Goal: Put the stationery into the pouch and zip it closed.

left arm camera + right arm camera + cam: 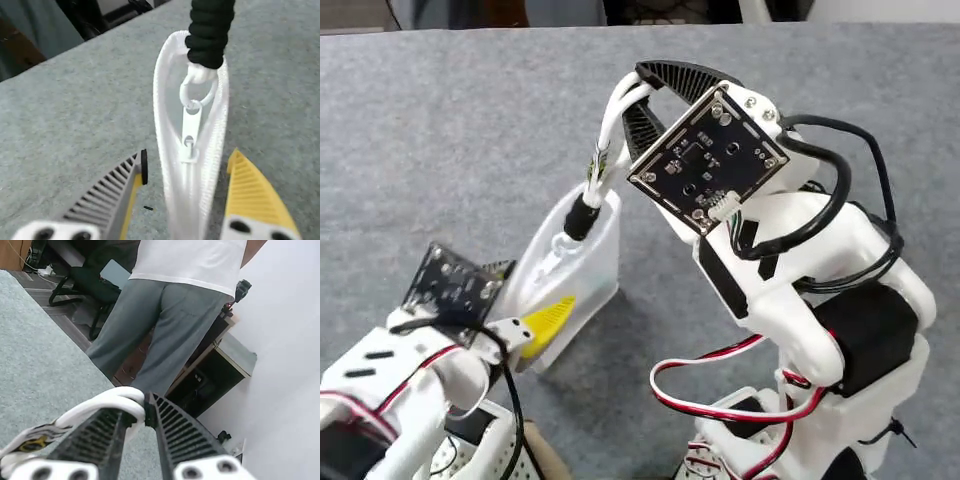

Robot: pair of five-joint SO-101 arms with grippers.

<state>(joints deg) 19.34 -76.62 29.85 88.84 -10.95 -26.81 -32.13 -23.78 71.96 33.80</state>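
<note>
**Figure. The pouch during zipping.** The pouch [588, 275], a soft translucent sleeve, stands on edge left of centre in the high view, on the grey table [440, 130]. The right gripper [632, 88], at upper centre, has its jaws drawn narrow on a white strap [608, 135]. The strap runs down through a black sleeve [582, 216] and a ring to the zip slider [188, 146]. The left gripper [190, 157], at lower left of the high view, has its jaws moderately apart, one on each side of the pouch's near end. In the left wrist view we see table between one jaw and the fabric, so we judge that it brackets the pouch rather than clamps it. The mouth gapes beyond the slider, and we cannot tell what lies inside. We judge the pouch light, limp and probably slick. It would likely buckle or slide with any pull on the slider unless its zipped end is pinched. The better holds, we think, are the strap for pulling and the stiffer zip tape for anchoring, not the thin wall.
</note>
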